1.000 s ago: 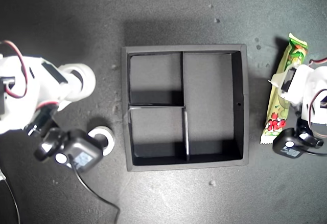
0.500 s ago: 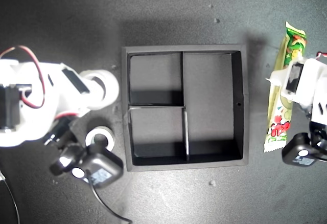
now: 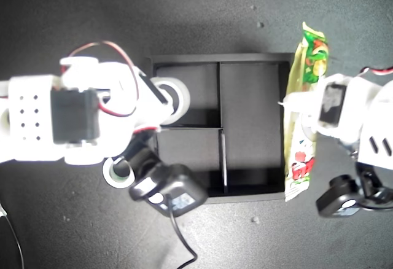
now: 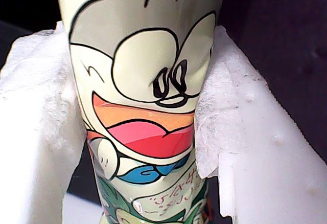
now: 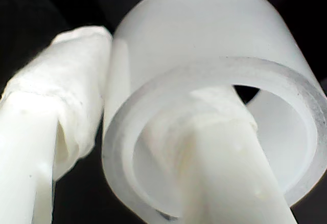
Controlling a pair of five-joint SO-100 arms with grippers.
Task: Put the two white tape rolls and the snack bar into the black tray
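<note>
**Glossy wrapper and white ring held over the tray**

Glossy printed film covers the snack bar (image 4: 143,101), a long narrow packet with a cartoon face. My first gripper (image 4: 143,106) is clamped on it between white fingers (image 4: 245,147) wrapped in fibrous padding. In the exterior view the bar (image 3: 303,121) hangs lengthwise over the wall of the black tray (image 3: 184,58) at that view's right.

My second gripper (image 5: 148,132) grips a smooth, translucent white tape roll (image 5: 204,55), one padded finger (image 5: 61,96) outside the wall, the other through the round centre. In the exterior view this roll (image 3: 175,96) sits above the tray's upper small compartment. A second white tape roll (image 3: 115,171) lies on the matte dark tabletop (image 3: 245,5), speckled with pale crumbs, just beside the tray at that view's left.
</note>
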